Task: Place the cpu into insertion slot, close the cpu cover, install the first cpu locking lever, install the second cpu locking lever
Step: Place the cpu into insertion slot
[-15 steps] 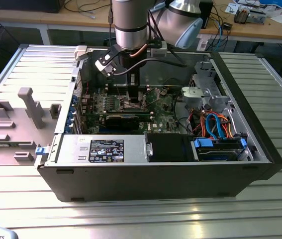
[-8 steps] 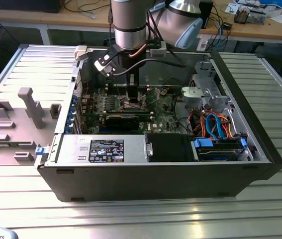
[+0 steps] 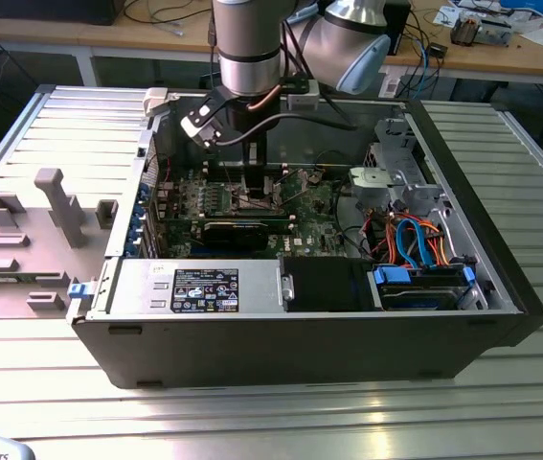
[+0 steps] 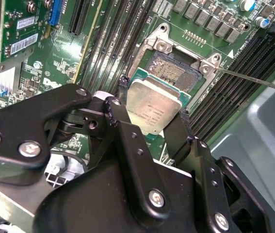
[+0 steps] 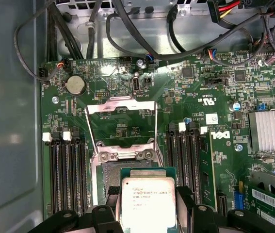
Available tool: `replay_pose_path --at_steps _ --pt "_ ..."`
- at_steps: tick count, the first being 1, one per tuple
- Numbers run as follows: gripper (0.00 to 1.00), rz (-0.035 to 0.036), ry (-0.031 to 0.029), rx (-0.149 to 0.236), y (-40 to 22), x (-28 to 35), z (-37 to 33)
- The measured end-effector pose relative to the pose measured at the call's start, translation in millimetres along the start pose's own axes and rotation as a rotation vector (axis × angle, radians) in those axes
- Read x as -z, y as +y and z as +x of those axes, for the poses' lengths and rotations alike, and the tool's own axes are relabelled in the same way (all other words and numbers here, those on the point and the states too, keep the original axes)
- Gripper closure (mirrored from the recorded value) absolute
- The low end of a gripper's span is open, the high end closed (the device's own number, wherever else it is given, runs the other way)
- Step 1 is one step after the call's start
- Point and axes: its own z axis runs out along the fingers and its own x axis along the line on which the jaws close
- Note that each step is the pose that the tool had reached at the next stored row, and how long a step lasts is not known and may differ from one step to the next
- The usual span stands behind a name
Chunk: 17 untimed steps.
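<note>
The gripper [image 4: 153, 112] is pinching the cpu [image 4: 152, 103] between its fingers [image 4: 123, 94], which are pressing on two opposite edges of the plate, and it is holding the plate flat, face up, just over the green circuit board [image 5: 186, 97]. In both wrist views the cpu is hanging partly over the insertion slot [image 4: 173, 70], covering its near side while the dark far part is lying bare. Whether the plate is touching the socket cannot be told. The cpu cover [image 5: 121, 121] is standing swung open beyond the slot, and one thin locking lever [image 4: 249, 80] is sticking out free to the side. In the exterior view the arm is reaching down into the open computer case [image 3: 300, 355] on the ribbed tabletop [image 3: 252, 422]. Judging by this, the first step, placing the cpu, is under way, and seating it is calling for squaring the plate with the socket rim and keeping it level
</note>
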Motion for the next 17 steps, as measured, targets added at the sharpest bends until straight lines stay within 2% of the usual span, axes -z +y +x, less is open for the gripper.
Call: replay_pose_path --at_steps 17 --pt "0.46 0.0 0.0 0.0 -2.8 -1.1 0.1"
